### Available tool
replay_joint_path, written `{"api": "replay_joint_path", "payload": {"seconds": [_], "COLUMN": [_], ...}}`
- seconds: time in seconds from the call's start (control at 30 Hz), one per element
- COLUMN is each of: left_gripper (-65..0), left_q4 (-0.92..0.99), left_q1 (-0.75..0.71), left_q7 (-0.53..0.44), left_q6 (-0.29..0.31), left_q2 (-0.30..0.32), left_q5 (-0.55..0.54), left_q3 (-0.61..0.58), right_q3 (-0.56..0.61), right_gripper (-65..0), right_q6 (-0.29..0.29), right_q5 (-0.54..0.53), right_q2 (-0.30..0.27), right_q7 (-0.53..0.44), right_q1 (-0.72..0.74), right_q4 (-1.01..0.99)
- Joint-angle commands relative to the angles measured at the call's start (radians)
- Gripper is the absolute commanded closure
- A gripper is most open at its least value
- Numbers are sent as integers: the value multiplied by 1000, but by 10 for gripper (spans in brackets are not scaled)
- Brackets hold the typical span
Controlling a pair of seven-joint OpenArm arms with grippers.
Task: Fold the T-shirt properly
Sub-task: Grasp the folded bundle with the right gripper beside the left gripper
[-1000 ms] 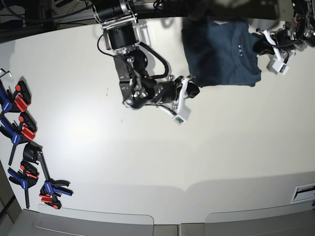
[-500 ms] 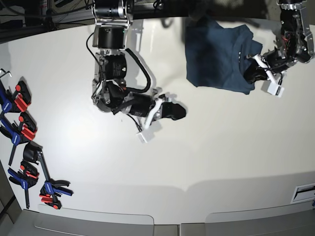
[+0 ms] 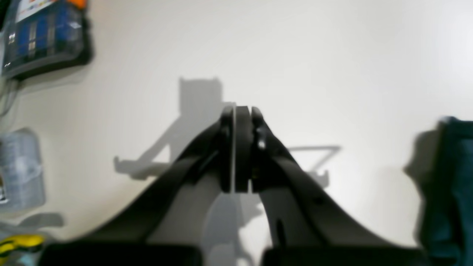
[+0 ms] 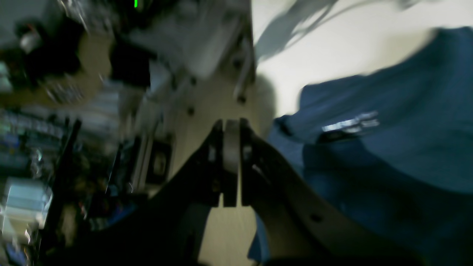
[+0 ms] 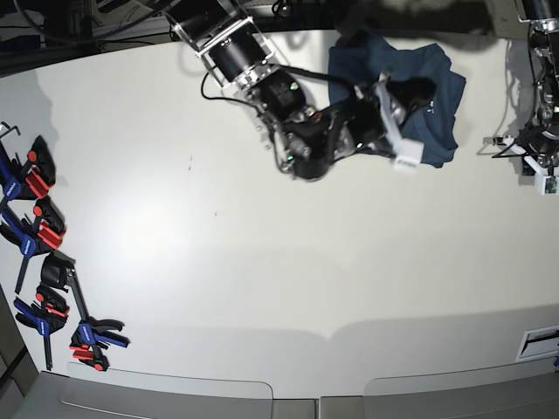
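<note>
Your T-shirt (image 5: 432, 100) lies bunched at the bench's (image 5: 262, 262) far edge. Your right end effector (image 4: 231, 162) hangs over it, jaws pressed together, empty. Your left end effector (image 3: 236, 147), likewise closed on nothing, sits just beside it.

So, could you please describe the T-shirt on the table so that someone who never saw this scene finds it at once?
Look at the large white table and go to its far edge, toward the right in the base view. There lies the T-shirt, a crumpled dark navy cloth with a small pale neck label. It is the only soft fabric item; the coloured things at the left edge are hard clamps.
</note>
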State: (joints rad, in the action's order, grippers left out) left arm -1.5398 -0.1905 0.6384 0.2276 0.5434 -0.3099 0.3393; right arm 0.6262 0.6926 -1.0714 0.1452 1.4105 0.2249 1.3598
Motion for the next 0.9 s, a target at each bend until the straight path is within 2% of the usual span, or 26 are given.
{"api": "replay_joint_path", "payload": {"seconds": [0.0,0.03,0.17,0.27,0.6,0.87], "left_gripper": [0,0,0,0,0,0], "left_q4": [-11,-11,-11,-11,-11,-11], "left_q1": [8,8,8,8,8,8], "left_q7": [-19,-20,-20,-19,-19,-19], "left_q6": [-17,-19,-19,-19,-19,-19], "left_q2": [20,19,19,19,19,19], "left_q5": [-4,-5,-5,-5,-5,-5], "left_q3": [7,7,7,7,7,7], "right_q3": [27,58,146,173,173,172], "right_gripper": [0,0,0,0,0,0], "right_q6": [6,6,6,6,6,6], "right_q5": [7,45,226,312,464,676], "right_q2": [12,12,12,12,12,12], "right_q7": [-14,-15,-201,-286,-304,-497], "right_q1": [21,21,21,12,-50,-53], "right_q4": [18,18,17,17,13,-95]}}
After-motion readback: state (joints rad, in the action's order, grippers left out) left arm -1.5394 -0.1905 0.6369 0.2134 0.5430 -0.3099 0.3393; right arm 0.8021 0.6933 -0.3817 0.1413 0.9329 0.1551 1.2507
